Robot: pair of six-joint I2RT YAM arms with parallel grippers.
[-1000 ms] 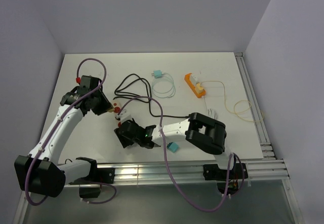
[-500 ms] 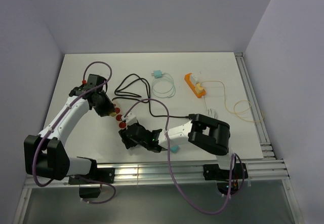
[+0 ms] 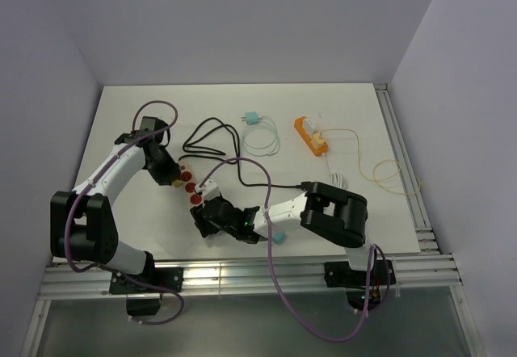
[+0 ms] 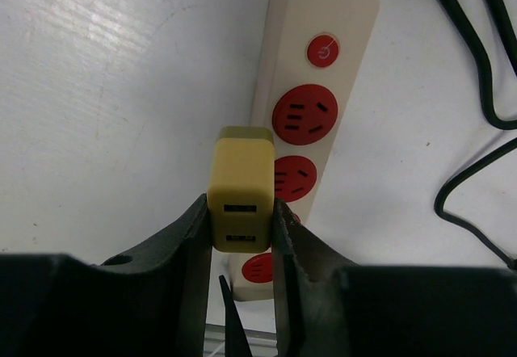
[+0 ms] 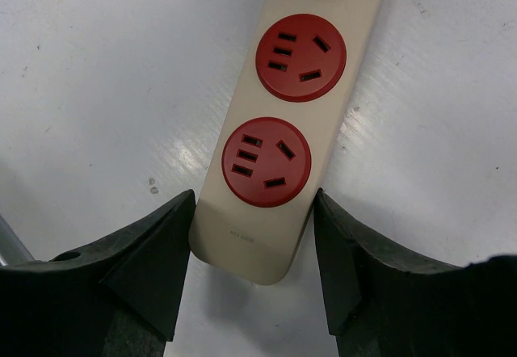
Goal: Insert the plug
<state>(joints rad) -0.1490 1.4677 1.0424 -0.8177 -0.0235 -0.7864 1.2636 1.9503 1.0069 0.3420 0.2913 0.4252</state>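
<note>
Nearest us, our right claw (image 5: 252, 240) grips the end of the cream power strip (image 5: 284, 58), with a finger pressed on each long side beside its last red socket. Further along, our left claw (image 4: 241, 224) is clamped on the yellow plug (image 4: 241, 171), which sits over the strip's edge by the middle sockets; its prongs are hidden. Beyond, a black cable (image 3: 212, 131) loops across the table (image 3: 339, 107).

You can read one sign only: a white power symbol on the red switch (image 4: 322, 50) at the far end of the power strip (image 4: 284, 66). The faint stamp (image 5: 242, 241) on its near end is illegible.
</note>
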